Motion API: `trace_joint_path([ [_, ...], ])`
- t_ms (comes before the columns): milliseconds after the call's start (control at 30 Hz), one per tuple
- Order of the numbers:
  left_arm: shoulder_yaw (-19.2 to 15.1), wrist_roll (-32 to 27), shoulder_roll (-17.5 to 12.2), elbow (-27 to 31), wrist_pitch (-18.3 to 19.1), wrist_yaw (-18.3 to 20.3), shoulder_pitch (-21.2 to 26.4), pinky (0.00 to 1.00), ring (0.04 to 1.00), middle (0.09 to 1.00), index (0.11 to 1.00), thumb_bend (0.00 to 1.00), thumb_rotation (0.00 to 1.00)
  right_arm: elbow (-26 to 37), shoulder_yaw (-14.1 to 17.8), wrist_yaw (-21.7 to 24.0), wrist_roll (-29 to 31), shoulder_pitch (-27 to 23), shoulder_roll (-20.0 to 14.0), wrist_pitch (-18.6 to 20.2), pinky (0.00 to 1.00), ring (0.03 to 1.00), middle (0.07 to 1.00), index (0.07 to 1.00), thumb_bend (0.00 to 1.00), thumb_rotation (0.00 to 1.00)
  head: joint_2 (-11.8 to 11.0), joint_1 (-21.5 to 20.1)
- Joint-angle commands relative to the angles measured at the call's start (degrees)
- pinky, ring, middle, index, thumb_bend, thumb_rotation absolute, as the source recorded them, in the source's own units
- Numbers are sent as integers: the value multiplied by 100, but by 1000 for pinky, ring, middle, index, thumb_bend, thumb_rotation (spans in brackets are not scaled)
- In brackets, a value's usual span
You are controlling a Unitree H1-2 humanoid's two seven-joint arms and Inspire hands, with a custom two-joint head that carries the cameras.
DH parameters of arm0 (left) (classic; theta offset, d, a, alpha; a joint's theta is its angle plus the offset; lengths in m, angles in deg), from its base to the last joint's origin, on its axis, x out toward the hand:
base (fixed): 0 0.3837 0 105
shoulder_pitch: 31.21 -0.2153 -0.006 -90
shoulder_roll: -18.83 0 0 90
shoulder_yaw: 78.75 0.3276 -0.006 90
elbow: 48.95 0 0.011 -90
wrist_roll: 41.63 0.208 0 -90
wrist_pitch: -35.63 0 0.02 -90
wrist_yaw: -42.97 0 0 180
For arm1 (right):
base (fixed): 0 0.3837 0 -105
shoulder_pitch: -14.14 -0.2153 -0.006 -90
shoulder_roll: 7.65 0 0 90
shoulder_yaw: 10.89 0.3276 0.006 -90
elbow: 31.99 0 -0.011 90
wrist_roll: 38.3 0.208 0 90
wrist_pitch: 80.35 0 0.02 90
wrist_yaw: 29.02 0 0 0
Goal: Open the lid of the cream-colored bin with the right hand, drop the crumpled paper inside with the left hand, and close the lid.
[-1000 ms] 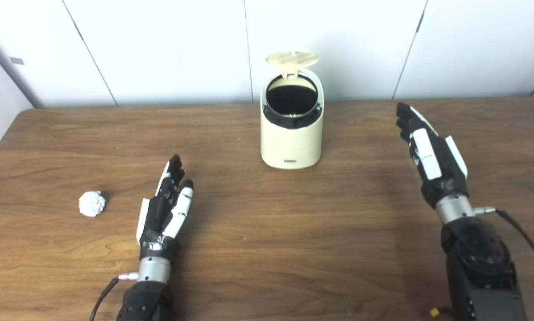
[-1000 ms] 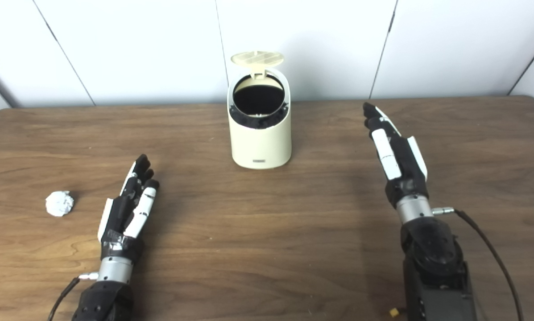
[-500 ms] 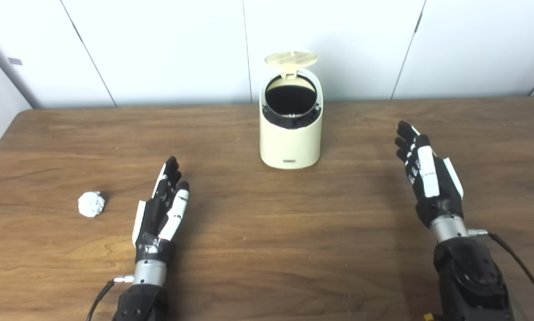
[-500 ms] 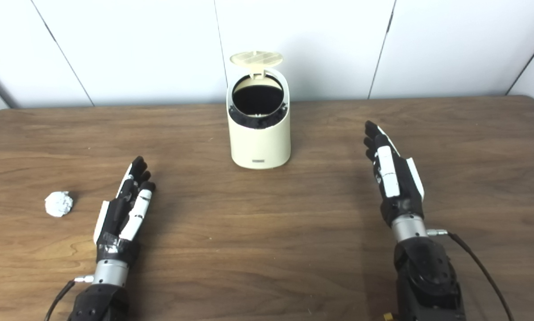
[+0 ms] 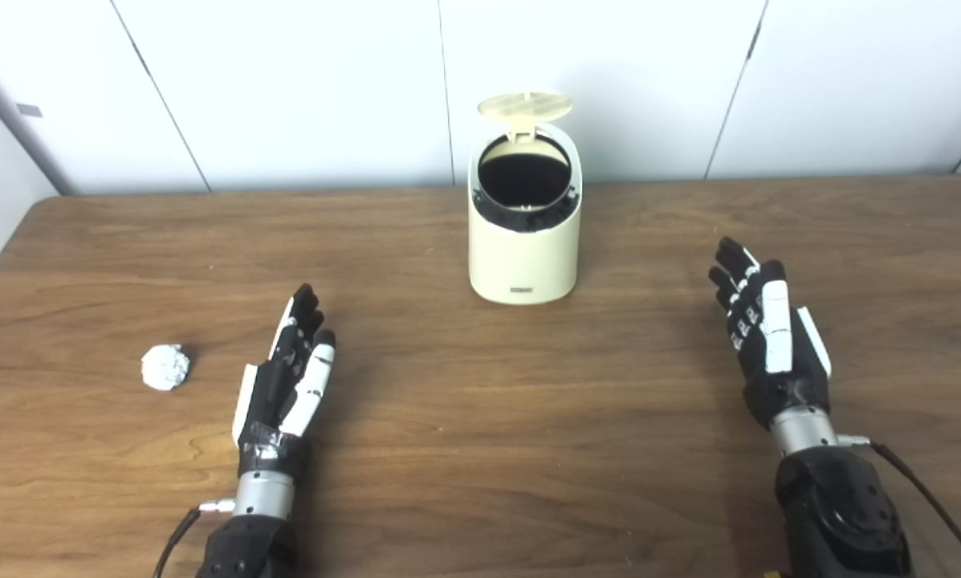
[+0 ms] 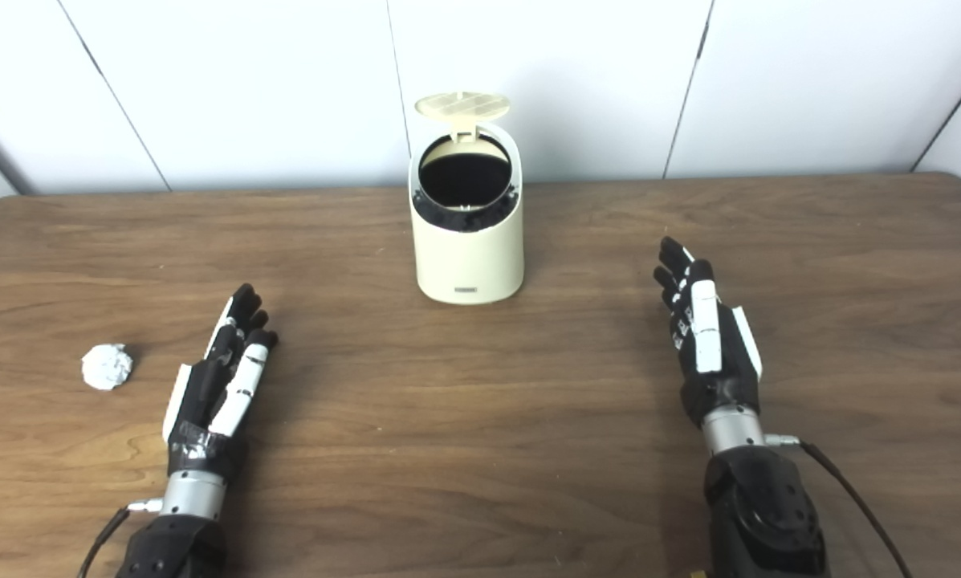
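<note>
The cream-colored bin (image 5: 523, 255) stands at the middle back of the wooden table (image 5: 480, 449), its round lid (image 5: 526, 105) flipped up and the dark inside showing. A crumpled white paper ball (image 5: 164, 367) lies on the table at the left. My left hand (image 5: 286, 384) hovers open, fingers straight, to the right of the paper and apart from it. My right hand (image 5: 769, 336) is open with fingers extended, to the right of the bin and nearer to me, holding nothing.
A white panelled wall (image 5: 287, 88) runs behind the table's back edge. The table's rounded left corner (image 5: 38, 210) is in view. A cable (image 5: 922, 490) trails from the right wrist.
My right hand has pulled back toward me and lowered, away from the bin. My left hand has drawn back slightly. Bin, lid and paper have not moved.
</note>
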Motion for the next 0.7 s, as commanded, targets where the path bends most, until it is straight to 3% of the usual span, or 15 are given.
trace_joint_path([
  [0,-20,30,-57,113,-10,-16,41,1000,1000,1000,1000,251,499,102,56,14,103,-100,-23,-247,1000,954,957,925,512,1000,1,-3],
  [267,-15,105,-40,183,41,-43,0,1000,1000,1000,1000,249,500,8,98,71,226,-48,-68,-378,1000,949,955,931,504,1000,23,322],
  [300,-10,117,-37,201,50,-45,-10,1000,1000,1000,1000,234,500,7,99,86,249,-36,-81,-386,1000,952,957,933,506,1000,9,610],
  [500,25,278,38,215,89,-110,-31,1000,1000,1000,999,247,516,-90,118,189,348,0,-203,-480,1000,960,964,942,493,1000,-123,1171],
  [667,71,352,96,118,-16,-158,-49,1000,1000,994,990,254,515,-244,163,273,378,2,-292,-665,1000,969,969,950,490,1000,-232,1433],
])
